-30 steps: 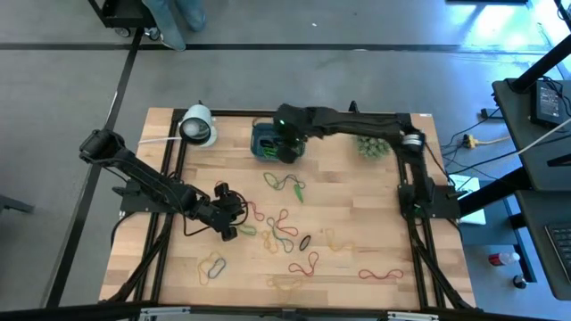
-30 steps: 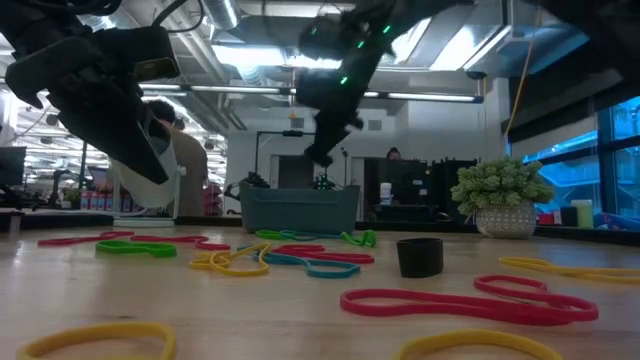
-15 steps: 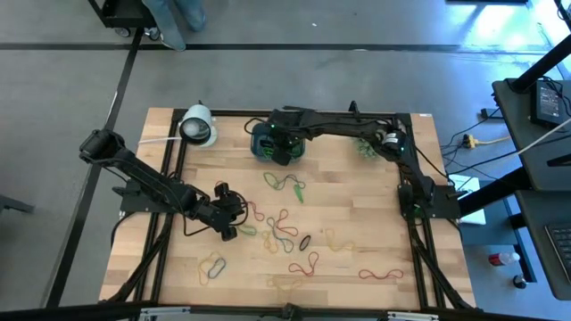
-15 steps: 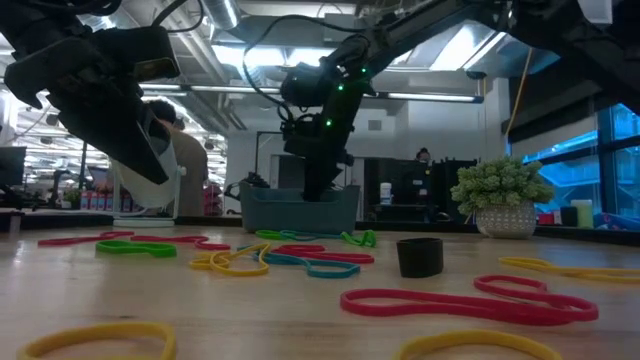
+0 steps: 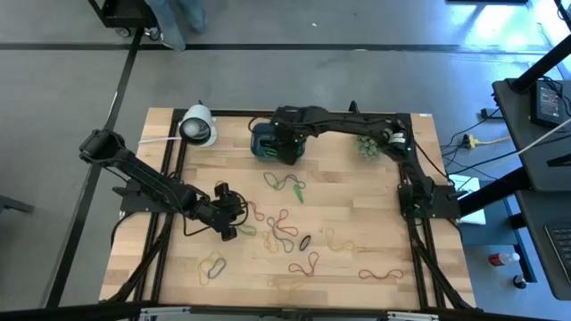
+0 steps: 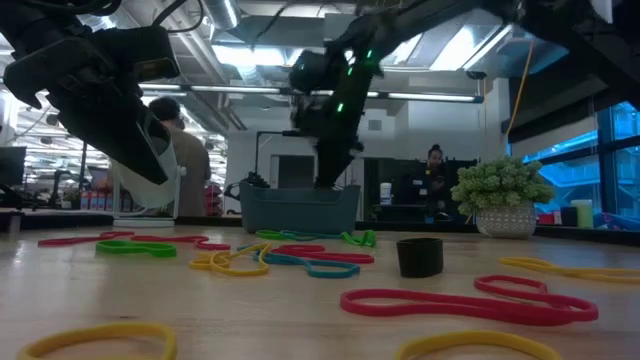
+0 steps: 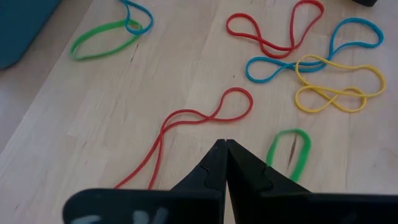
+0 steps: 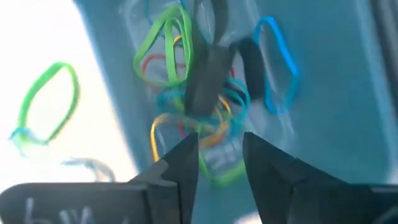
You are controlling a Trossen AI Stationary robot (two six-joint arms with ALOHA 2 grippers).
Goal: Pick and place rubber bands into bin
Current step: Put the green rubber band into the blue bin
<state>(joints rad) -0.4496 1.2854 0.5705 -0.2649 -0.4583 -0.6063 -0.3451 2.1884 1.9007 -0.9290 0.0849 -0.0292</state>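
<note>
Worktop (image 5: 357,227) of pale wood carries everything, with one arm at each side. Right tool (image 5: 284,143) hangs over the bin (image 5: 268,143) at the far edge, its fingers (image 8: 180,165) parted and gripping nothing. Left tool (image 5: 234,212) hovers at the left of the loose rubber bands (image 5: 284,227), fingers (image 7: 214,168) pressed together and empty, just above a red band (image 7: 199,118). Bin, teal, sits between a white cylinder (image 5: 198,126) and a green plant (image 5: 373,144). Several coloured bands (image 8: 186,93) already lie inside the bin; many more are scattered across the worktop's middle and near side.
</note>
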